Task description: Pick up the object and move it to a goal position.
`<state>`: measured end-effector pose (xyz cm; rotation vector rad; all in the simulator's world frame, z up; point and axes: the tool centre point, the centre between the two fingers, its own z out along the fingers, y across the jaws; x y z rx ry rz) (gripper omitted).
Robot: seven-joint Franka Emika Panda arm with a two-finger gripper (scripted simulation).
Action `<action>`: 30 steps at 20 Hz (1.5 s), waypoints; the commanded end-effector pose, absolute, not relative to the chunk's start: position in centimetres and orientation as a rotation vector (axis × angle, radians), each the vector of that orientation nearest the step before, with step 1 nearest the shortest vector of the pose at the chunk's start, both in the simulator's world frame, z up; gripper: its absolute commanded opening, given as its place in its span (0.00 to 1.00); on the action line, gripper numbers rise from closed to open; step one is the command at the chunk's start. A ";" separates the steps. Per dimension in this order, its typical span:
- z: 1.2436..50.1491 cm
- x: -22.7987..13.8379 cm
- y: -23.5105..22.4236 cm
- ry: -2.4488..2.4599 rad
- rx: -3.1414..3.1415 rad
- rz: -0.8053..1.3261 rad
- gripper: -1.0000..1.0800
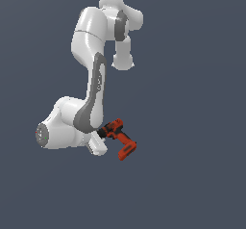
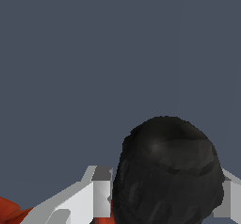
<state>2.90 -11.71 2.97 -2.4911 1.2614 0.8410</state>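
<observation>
The object is a small red-orange drill (image 1: 121,138) with a black chuck, and it sits at the end of the white arm in the exterior view. Its handle and blocky base (image 1: 128,150) point down toward the exterior view's right. My gripper (image 1: 101,136) is at the chuck end, largely hidden behind the arm's forearm. In the wrist view the black chuck (image 2: 167,171) fills the space between my two white fingers (image 2: 100,195), which press against it on both sides. A bit of the red body (image 2: 9,211) shows at the picture's edge. My gripper (image 2: 164,192) is shut on the drill.
The white arm (image 1: 91,79) folds back over itself above the drill, with its wrist joint (image 1: 53,129) at the exterior view's left. Everything around is a uniform dark grey-blue surface with no visible edges or other objects.
</observation>
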 end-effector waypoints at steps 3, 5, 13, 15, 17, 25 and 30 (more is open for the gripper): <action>3.0 2.9 -11.6 1.261 -2.491 0.841 0.00; 3.2 2.9 -11.5 1.261 -2.491 0.841 0.00; 5.8 2.9 -9.1 1.261 -2.491 0.842 0.00; 7.0 2.9 -8.0 1.261 -2.491 0.842 0.00; 8.5 2.8 -6.7 1.260 -2.491 0.842 0.00; 15.0 2.9 -0.7 1.259 -2.492 0.844 0.00; 19.2 2.9 3.1 1.259 -2.492 0.844 0.00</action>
